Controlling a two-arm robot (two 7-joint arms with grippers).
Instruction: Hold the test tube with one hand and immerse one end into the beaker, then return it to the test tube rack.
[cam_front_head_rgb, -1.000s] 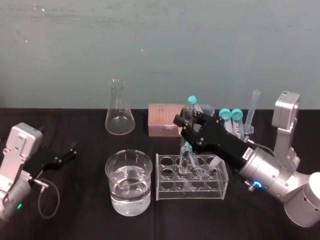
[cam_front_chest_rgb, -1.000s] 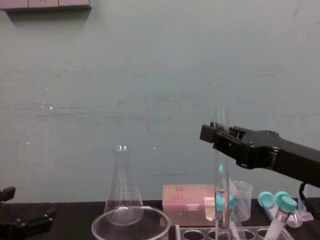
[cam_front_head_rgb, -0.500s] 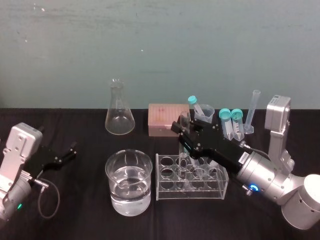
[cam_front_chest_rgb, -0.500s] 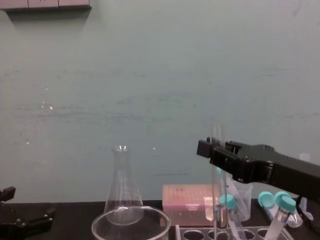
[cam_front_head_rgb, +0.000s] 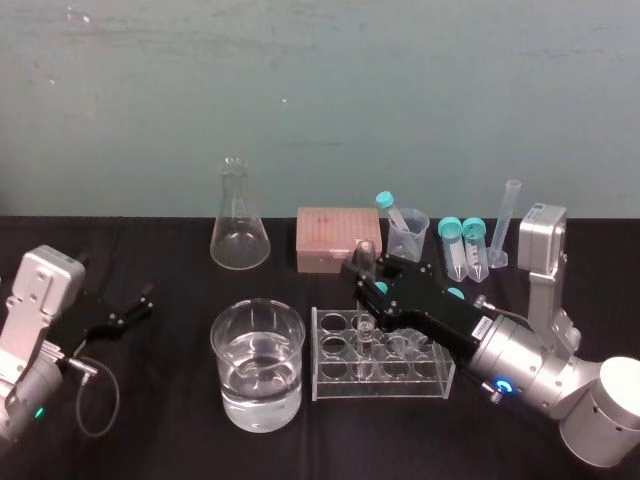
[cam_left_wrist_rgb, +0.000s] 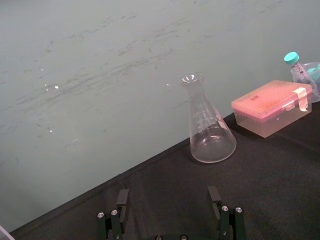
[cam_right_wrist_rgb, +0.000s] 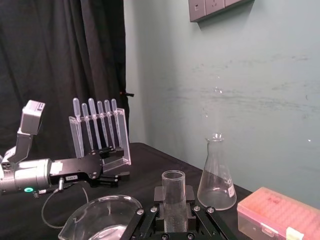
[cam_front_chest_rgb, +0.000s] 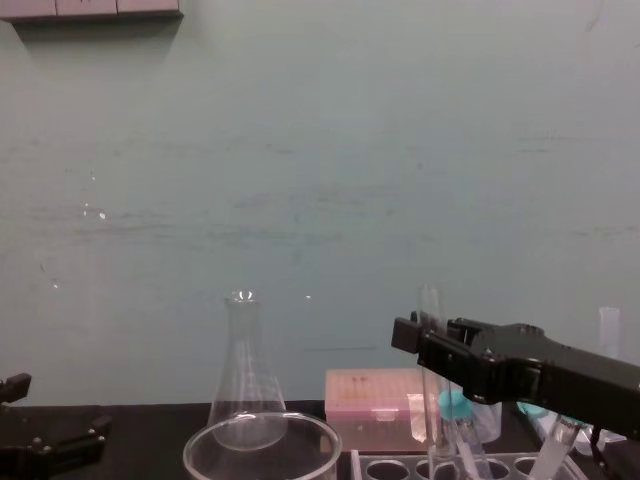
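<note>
Right gripper (cam_front_head_rgb: 368, 272) clamps the tube (cam_right_wrist_rgb: 173, 195) upright, its lower end down in the rack (cam_front_head_rgb: 380, 385). I see my left gripper (cam_front_head_rgb: 138, 304) parked, jaws spread, well left of the beaker (cam_front_head_rgb: 223, 350).

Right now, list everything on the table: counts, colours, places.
Long clear glass test tube: one, clear, upright in right claw.
Wide glass beaker: one, clear, front centre.
Translucent test tube rack: one, pale, right of beaker.
Conical glass flask: one, clear, behind beaker.
Pink box: one, pink, behind rack.
Teal-capped plastic tubes: at least three, one in a small clear cup, back right.
Narrow graduated cylinder: one, clear, back right.
Left claw: black, open, parked left.
Right claw: black, shut on tube.
</note>
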